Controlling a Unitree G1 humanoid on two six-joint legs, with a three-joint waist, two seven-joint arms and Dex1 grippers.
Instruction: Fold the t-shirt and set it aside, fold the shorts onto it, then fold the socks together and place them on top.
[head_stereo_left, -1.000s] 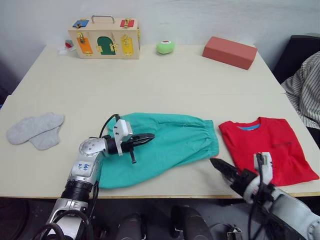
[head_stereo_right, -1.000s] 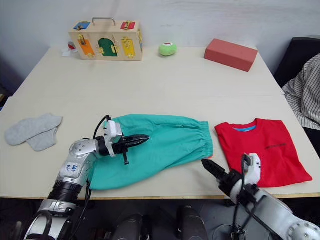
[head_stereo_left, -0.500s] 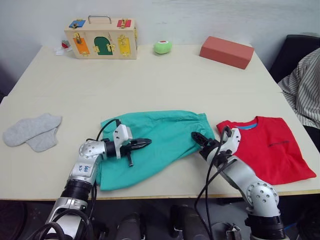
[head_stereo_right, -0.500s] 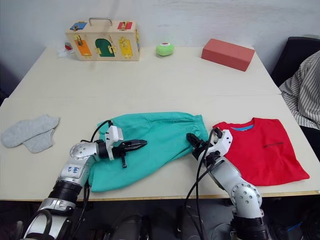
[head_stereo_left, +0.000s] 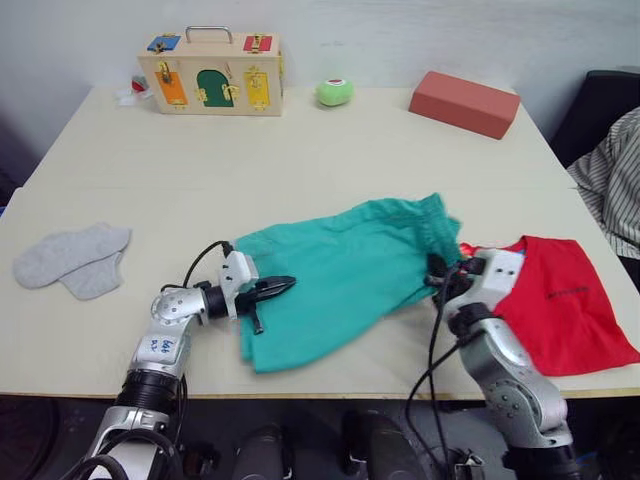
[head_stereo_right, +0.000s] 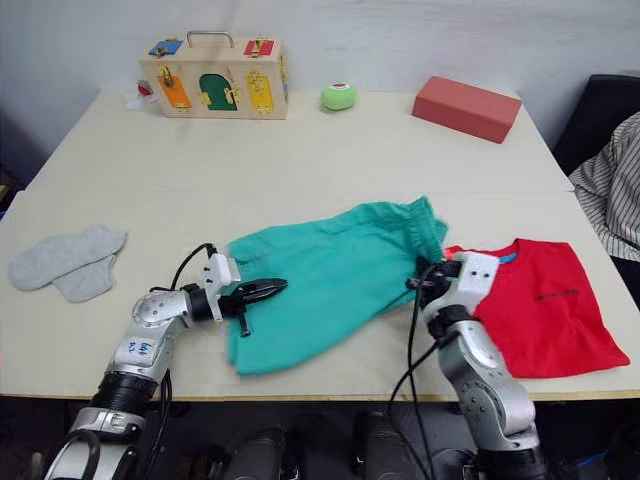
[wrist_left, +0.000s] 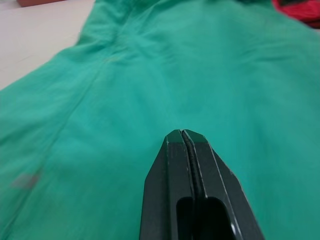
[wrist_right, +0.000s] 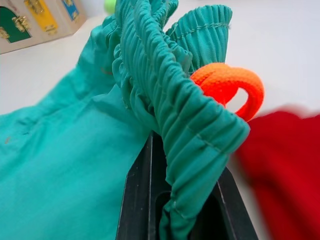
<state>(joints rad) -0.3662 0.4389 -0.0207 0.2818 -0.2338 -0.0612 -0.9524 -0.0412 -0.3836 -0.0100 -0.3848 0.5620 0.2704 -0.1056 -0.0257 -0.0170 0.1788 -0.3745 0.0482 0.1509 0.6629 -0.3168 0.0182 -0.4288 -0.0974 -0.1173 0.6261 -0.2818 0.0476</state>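
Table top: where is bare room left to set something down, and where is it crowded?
Bare: the broad middle of the table between the wooden latch box, green ball, salmon block and the shorts; also between socks and shorts. Crowded: the near right, where shorts, both grippers and t-shirt meet.

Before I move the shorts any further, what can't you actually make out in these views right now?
- Right hand: in the head views the shorts hide its fingertips; the right wrist view shows the bunched waistband draped over its fingers.
- T-shirt: its near-left corner is behind the right arm; blurred in the right wrist view.
- Left hand: fingers are shut over the shorts; whether they pinch fabric is unclear.
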